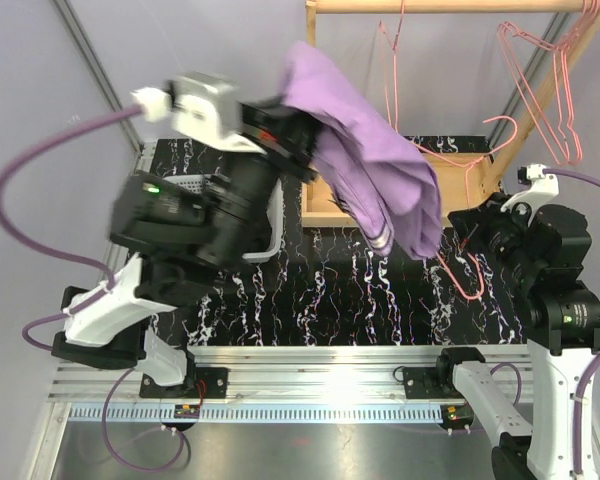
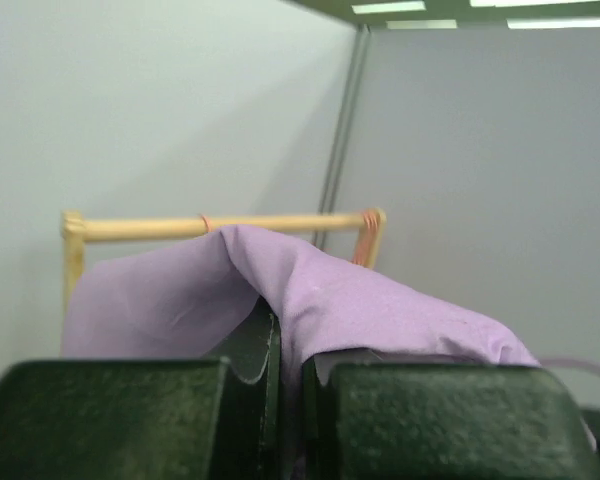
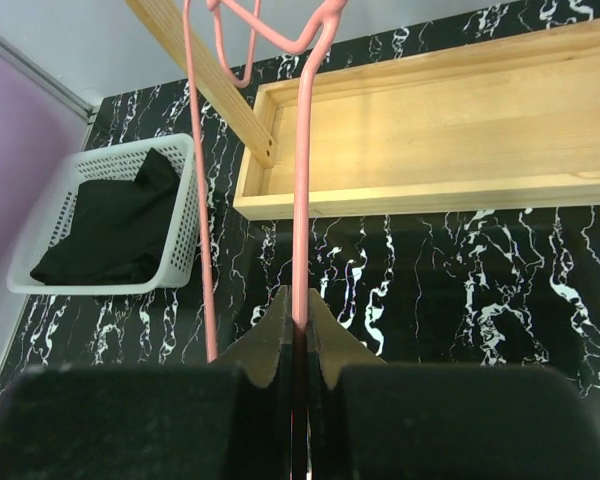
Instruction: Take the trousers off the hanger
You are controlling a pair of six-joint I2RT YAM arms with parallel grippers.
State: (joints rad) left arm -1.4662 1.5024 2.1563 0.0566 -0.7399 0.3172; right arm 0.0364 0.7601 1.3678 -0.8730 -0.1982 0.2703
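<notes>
Left gripper is high over the table's left half, jaws pressed together on a fold of the light purple trousers. The cloth drapes down and right from the pinch, hanging in the air in front of the wooden rack. Right gripper is at right, clamped on the wire of a pink hanger. Black trousers lie bunched in the white basket, far left on the marbled table. More pink hangers hang on the rack's rail.
</notes>
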